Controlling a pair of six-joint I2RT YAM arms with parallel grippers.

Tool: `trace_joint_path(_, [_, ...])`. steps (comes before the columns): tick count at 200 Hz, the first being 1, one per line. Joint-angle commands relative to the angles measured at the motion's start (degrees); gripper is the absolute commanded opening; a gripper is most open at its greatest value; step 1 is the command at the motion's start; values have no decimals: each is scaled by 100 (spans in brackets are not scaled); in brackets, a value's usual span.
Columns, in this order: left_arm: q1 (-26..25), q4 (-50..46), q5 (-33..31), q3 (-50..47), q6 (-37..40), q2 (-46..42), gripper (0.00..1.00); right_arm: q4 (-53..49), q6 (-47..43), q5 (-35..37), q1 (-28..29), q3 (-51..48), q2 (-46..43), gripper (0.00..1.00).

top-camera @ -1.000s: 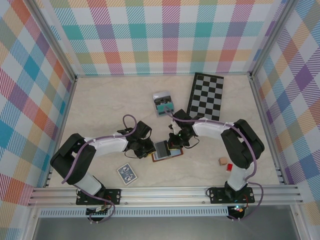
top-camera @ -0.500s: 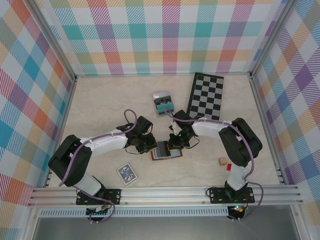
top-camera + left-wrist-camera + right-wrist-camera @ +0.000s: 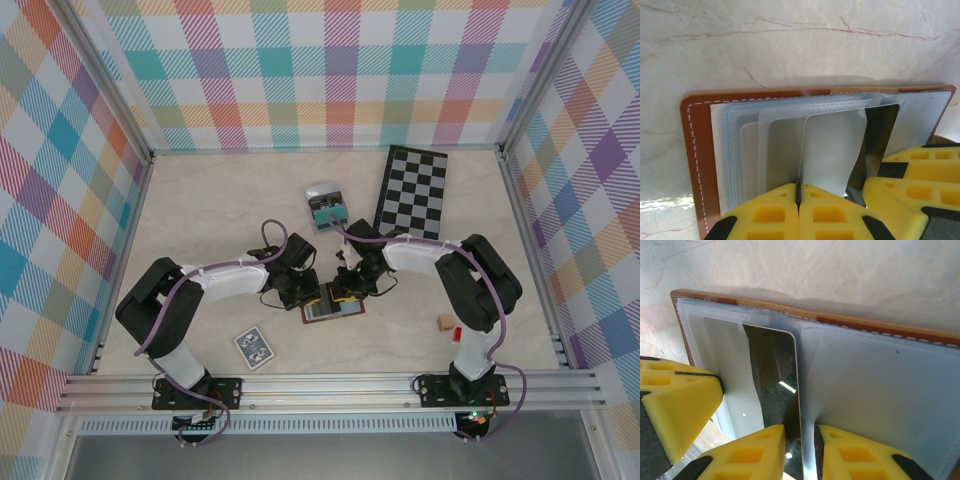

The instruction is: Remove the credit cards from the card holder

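1. Extraction is under way; the card holder (image 3: 333, 306) is laid open on the desk (image 3: 200, 220).
2. A clear sleeve (image 3: 830, 150) is pinched by the left fingers (image 3: 772, 215); the right fingers (image 3: 860, 452) are slightly parted astride a dark card (image 3: 772, 370).
3. A straight pull from the pocket is likely needed next.

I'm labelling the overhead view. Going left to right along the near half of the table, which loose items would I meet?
Blue card deck → brown card holder → small tan block.
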Motion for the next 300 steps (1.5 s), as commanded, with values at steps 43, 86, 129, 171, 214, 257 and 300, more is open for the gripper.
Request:
trace_joint_path(43, [-88,-648,-376,-215,103,183,4,149,44,-478,-26,169,368,29])
trace_joint_path(86, [-100,-613,-385,-291,67,151,4,333,100,-677,-28,117,347,21])
trace_joint_path(129, [-81,-1011,-687,-224,77,-47,9,226,132,-207,-147,-79,18,9])
trace_joint_path(171, [-52,-1044,-702,-163,138,-225,24,-143,-213,263,-290,-236,-621,2])
trace_joint_path(214, [-41,-1496,-870,394,485,-416,38,-172,-561,269,-295,-200,-1458,0])
trace_joint_path(257, [77,-2364,-1622,930,689,-825,50,35,-862,543,-342,-287,-2389,0])
trace_joint_path(300, [173,-1703,-1460,796,701,-1447,67,316,-841,8,-638,-367,-2815,0])
